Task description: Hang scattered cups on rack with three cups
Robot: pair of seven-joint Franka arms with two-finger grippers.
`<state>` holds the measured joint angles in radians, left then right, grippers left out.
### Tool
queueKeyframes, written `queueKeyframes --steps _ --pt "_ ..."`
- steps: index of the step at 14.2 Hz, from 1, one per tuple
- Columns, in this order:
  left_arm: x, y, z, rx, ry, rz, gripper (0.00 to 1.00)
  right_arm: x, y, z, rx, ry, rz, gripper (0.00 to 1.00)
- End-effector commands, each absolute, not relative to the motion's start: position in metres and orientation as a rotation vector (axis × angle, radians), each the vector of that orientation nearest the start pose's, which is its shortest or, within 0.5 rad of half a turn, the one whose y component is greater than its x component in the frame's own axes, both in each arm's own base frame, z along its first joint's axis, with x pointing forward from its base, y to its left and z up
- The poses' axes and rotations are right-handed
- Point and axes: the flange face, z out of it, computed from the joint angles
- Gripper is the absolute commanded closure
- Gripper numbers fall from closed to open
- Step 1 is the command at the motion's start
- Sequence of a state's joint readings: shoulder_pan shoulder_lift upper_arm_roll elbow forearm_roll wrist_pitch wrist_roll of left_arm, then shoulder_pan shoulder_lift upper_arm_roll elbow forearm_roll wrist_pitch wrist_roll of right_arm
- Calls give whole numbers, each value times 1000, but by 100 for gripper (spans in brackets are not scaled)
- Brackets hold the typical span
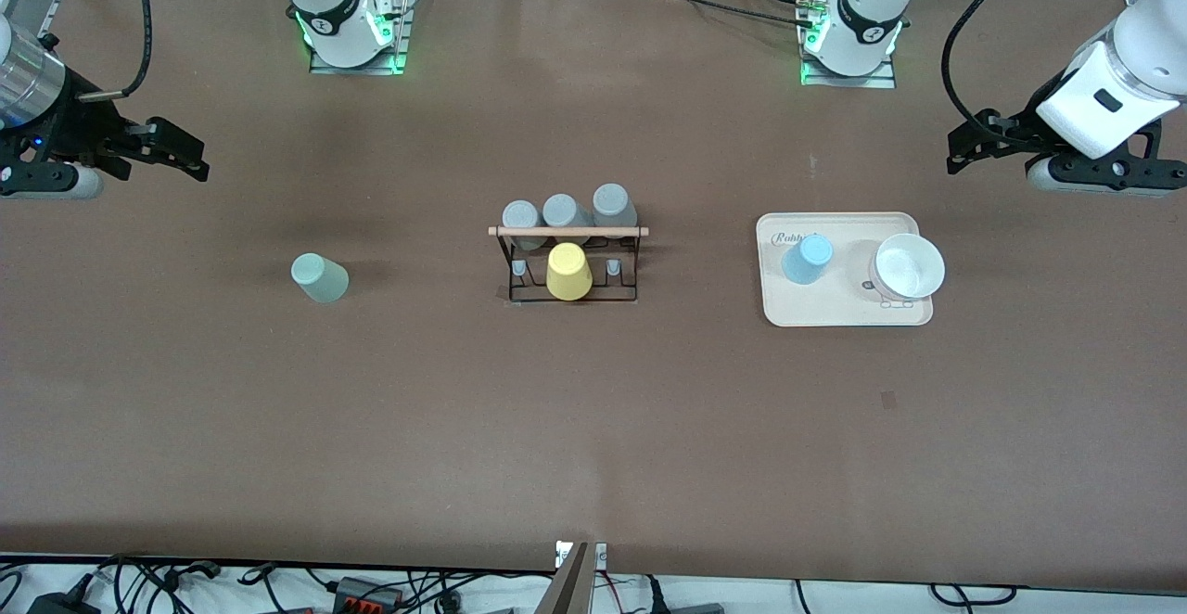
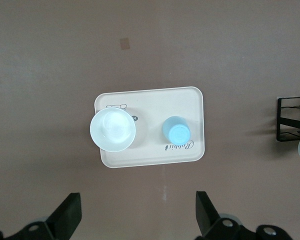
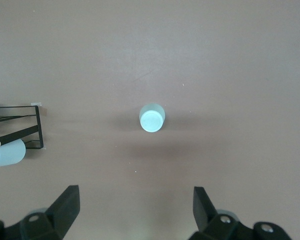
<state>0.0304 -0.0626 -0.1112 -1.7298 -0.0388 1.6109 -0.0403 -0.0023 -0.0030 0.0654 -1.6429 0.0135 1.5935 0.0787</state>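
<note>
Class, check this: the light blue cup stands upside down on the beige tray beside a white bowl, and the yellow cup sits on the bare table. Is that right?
One slip: the yellow cup sits on the black rack, as the front view shows. The light blue cup is indeed on the beige tray beside the white bowl.

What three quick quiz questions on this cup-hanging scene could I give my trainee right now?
1. True or false: the light blue cup stands on the beige tray.
2. Which colour of cup sits on the rack, in its row nearer the front camera?
3. Are the left gripper and right gripper open or shut?

Key: 1 true. 2 yellow. 3 both open, holding nothing; the mint-green cup stands alone on the table.
</note>
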Motion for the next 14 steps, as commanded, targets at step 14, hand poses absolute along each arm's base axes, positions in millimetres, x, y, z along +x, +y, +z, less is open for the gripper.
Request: queueKeyframes --steps 14 --pt "551 -43 576 -3152 50 186 0 552 35 598 -3144 41 103 0"
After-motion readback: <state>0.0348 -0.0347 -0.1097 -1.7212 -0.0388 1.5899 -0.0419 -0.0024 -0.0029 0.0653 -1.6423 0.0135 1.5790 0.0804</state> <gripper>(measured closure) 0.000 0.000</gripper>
